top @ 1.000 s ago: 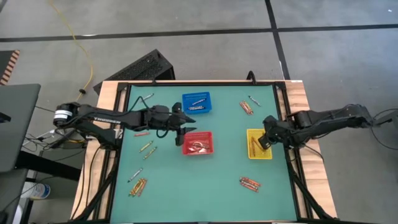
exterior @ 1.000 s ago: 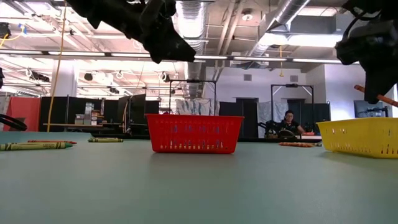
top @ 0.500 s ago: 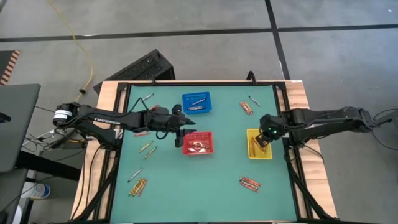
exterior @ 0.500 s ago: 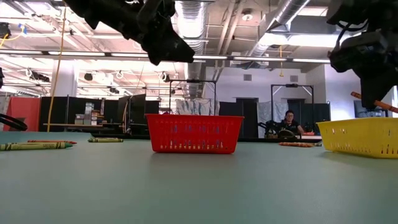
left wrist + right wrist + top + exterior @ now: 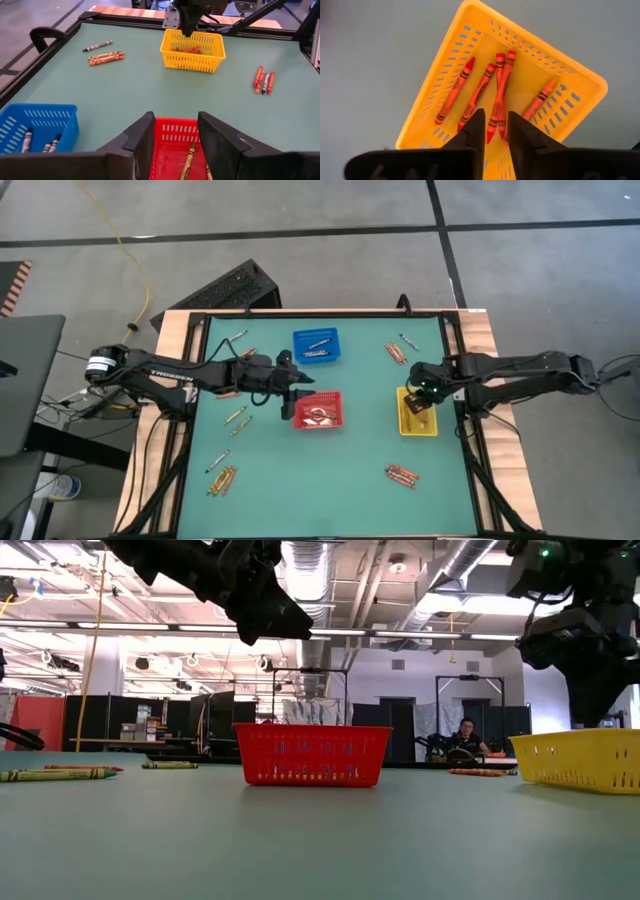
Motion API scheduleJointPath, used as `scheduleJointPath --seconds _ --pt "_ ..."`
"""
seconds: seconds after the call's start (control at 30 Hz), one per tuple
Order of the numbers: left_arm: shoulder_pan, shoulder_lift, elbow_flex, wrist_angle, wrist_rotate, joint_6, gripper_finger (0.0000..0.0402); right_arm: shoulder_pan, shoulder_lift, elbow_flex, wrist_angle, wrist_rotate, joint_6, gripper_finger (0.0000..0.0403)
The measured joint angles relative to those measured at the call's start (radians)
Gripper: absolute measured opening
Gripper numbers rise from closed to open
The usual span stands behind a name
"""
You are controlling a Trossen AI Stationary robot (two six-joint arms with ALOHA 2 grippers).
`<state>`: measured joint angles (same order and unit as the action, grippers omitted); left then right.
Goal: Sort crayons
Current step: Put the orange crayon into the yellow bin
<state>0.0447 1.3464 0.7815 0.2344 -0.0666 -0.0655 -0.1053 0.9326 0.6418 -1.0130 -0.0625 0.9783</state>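
right claw (image 5: 424,392) over yellow basket (image 5: 404,423), desk 3 o'clock, just let go, now parted, empty | crayons (image 5: 495,95) in it, drop done | left claw (image 5: 296,385) released, empty over red basket (image 5: 332,421) | loose groups remain

A green worktop (image 5: 330,470) with a black raised rim and pale wooden edging carries three small square mesh baskets. The blue basket (image 5: 316,346) sits toward the far edge, the red basket (image 5: 318,410) just nearer, close to the middle, and the yellow basket (image 5: 416,412) well off to the right side. Around the worktop lies a grey floor crossed by dark lines, with a yellow cable (image 5: 128,250) trailing over it and a black keyboard-like object (image 5: 222,288), perhaps a case, beyond the far left corner. In the low view, a seated person (image 5: 463,740) shows far back in a hall with ceiling ducts (image 5: 310,565).
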Motion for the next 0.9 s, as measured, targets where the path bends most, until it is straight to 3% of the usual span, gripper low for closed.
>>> scheduleJointPath --seconds 0.2,0.33,0.43,0.5,0.63,0.9 --pt "0.000 0.003 0.000 0.016 0.001 -0.032 0.0137 -0.020 -0.035 0.028 -0.048 0.002 -0.150 0.0117" --pt "-0.001 0.060 0.015 0.075 0.028 -0.062 0.0137 0.048 -0.131 0.058 -0.037 0.188 -0.189 0.0122" --pt "-0.001 0.152 0.057 0.070 0.043 -0.068 0.0137 0.112 -0.212 0.036 0.075 0.367 -0.247 0.0121" --pt "0.003 0.225 0.102 0.068 0.046 -0.058 0.0137 0.150 -0.248 0.000 0.178 0.448 -0.292 0.0121" --pt "0.040 0.351 0.228 0.013 0.045 -0.007 0.0137 0.195 -0.273 -0.063 0.355 0.453 -0.373 0.0121" --pt "0.097 0.418 0.473 -0.269 0.043 0.037 0.0137 0.222 -0.214 -0.100 0.435 0.543 -0.385 0.0120"
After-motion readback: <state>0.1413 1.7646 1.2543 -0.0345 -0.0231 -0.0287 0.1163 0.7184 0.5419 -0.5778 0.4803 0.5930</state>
